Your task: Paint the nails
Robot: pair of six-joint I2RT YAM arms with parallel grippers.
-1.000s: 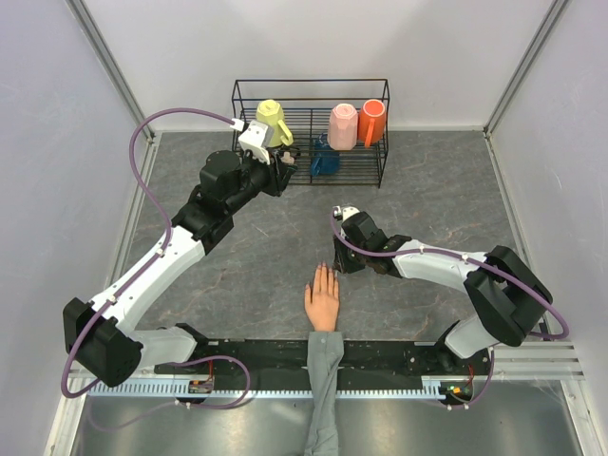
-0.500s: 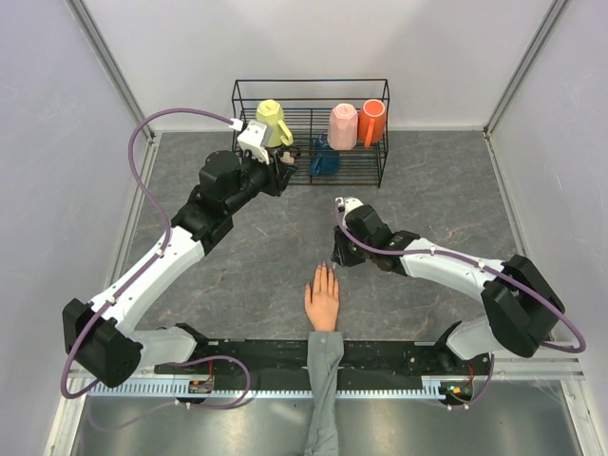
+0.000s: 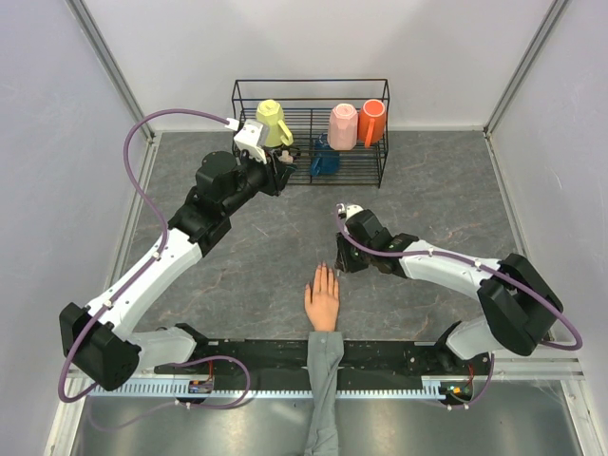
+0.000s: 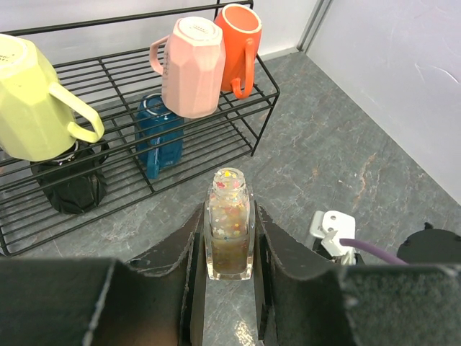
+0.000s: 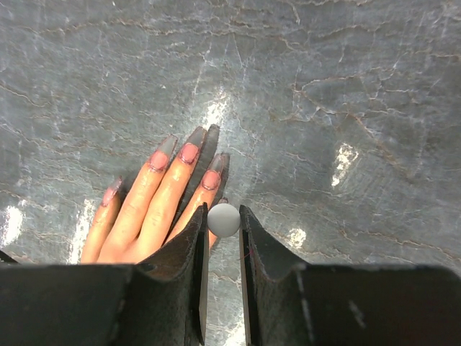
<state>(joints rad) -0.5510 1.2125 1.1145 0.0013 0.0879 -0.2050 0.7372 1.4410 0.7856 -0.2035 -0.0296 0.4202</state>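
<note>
Here, the left tool [image 4: 229, 225] pinched the bottle [image 4: 229, 205] upright, presumably against spills; the right tool [image 5: 222, 225] pinched the brush cap [image 5: 224, 218] beside the nails [image 5: 189, 153], poised for painting.

pink nails [image 5: 189, 152], peach mannequin hand [image 5: 144, 216], grey marbled table [image 5: 346, 65], orange mug [image 4: 241, 43]

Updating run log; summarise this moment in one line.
left jaws: shut on polish bottle | right jaws: shut on grey knob, near nails | mannequin hand: flat
</note>
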